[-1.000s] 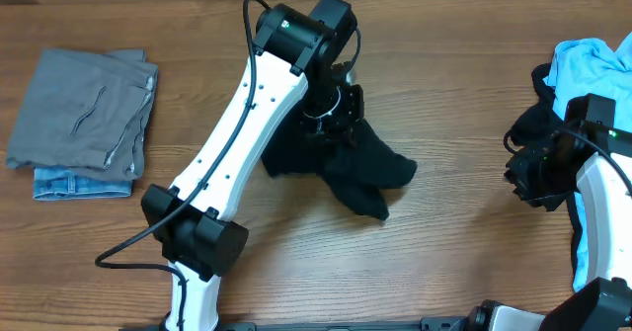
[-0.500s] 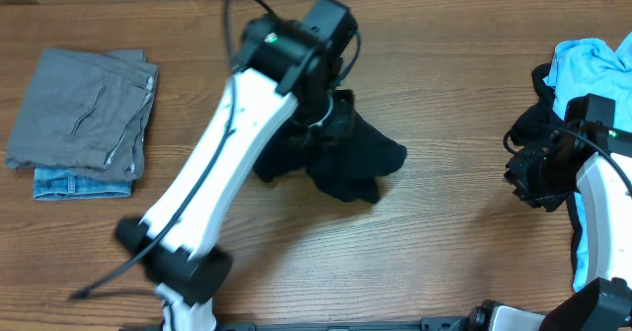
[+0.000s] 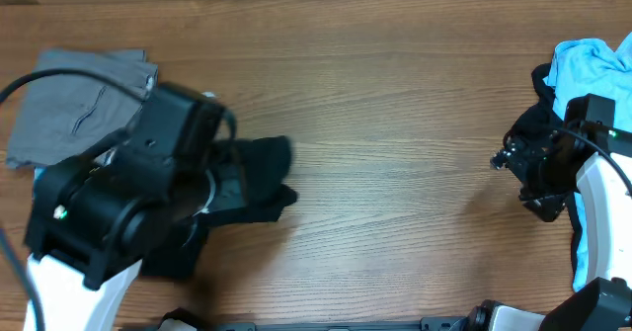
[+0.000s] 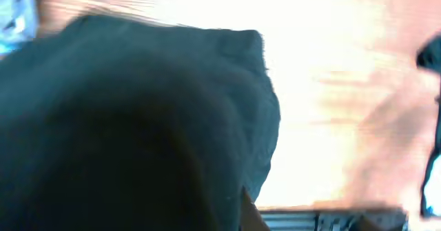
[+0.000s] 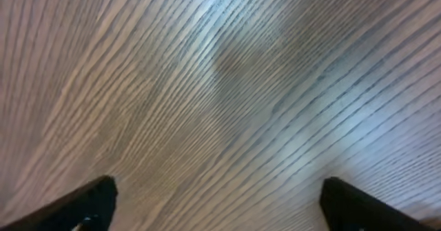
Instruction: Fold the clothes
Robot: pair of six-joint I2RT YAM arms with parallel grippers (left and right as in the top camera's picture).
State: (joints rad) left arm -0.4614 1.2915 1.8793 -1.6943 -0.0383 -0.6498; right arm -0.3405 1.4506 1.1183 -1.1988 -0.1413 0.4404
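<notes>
The black garment (image 3: 259, 178) hangs bunched at the left of the table, and in the left wrist view it (image 4: 138, 114) fills most of the picture. My left gripper (image 3: 219, 181) is shut on it, its fingers buried in the cloth under the blurred arm. A folded grey piece (image 3: 74, 104) lies at the far left. A light blue T-shirt (image 3: 592, 64) lies heaped at the right edge with dark fabric (image 3: 538, 124) beside it. My right gripper (image 5: 224, 207) is wide open over bare wood, nothing between its fingers; in the overhead view it (image 3: 509, 163) sits just left of that heap.
The wooden table (image 3: 395, 94) stretches between the two arms. The left arm (image 3: 118, 212) rises large and blurred over the front left corner, covering part of the folded pile.
The left arm has swung from the table's middle to the front left, carrying the black garment with it. The right gripper's jaws have opened wide.
</notes>
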